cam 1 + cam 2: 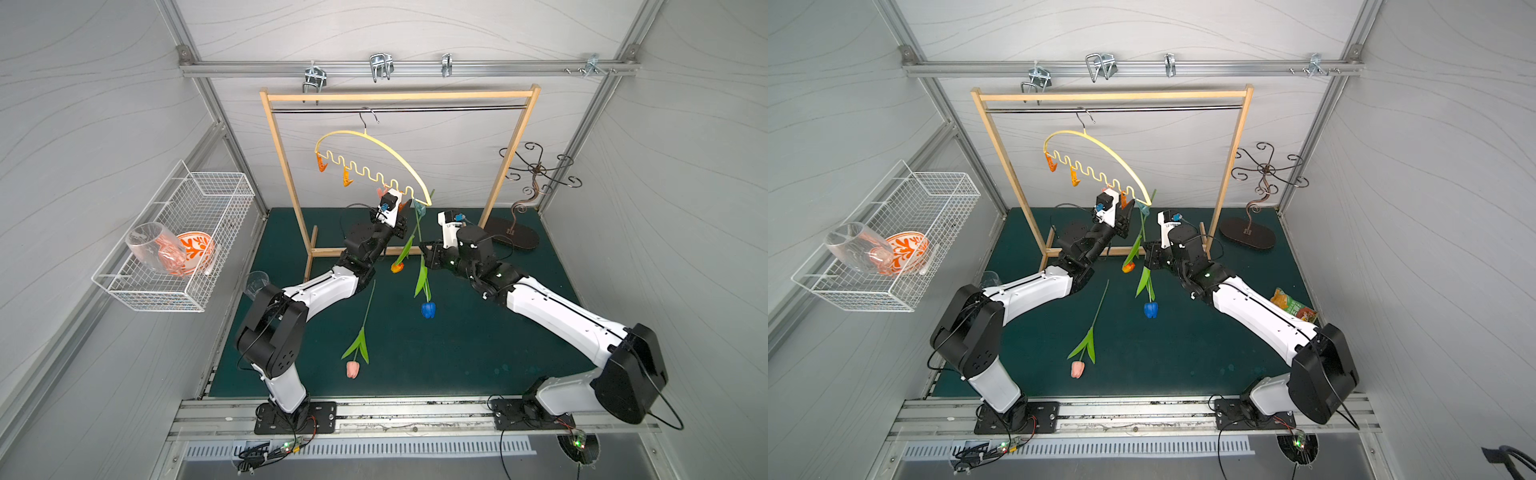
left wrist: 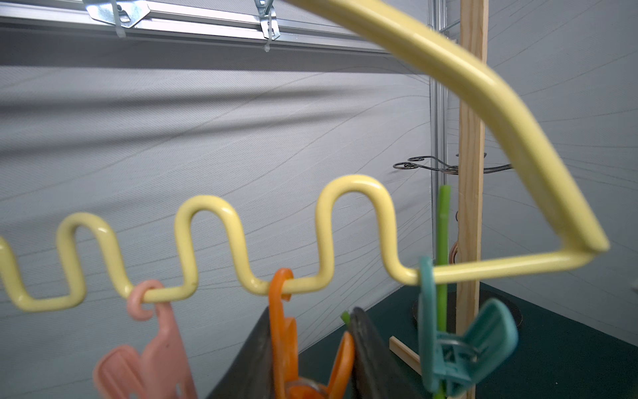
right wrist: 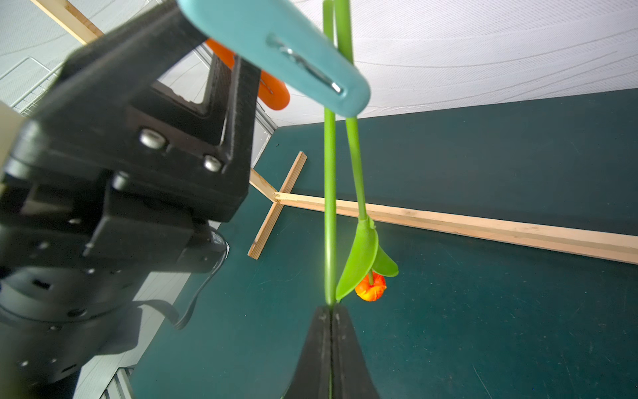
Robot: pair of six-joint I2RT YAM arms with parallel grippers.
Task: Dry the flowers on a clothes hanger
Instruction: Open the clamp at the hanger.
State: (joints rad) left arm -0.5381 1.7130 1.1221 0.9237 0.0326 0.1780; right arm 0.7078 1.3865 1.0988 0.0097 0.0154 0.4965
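While your right jaws clamped the blue tulip [image 1: 428, 309] by its stem mid-frame and left jaws pinched the orange clothespin [image 2: 283, 328] on the clothes hanger [image 2: 518, 121], that light, whippy stem looked best held high.

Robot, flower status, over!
Left gripper grips orange clothespin. Right gripper shut on blue tulip stem. Orange tulip hangs from teal clothespin; pink tulip on mat.

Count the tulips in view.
3: pink tulip lies on the mat; orange tulip hangs head-down from the teal clothespin; blue tulip hangs head-down, stem in the right pincer.
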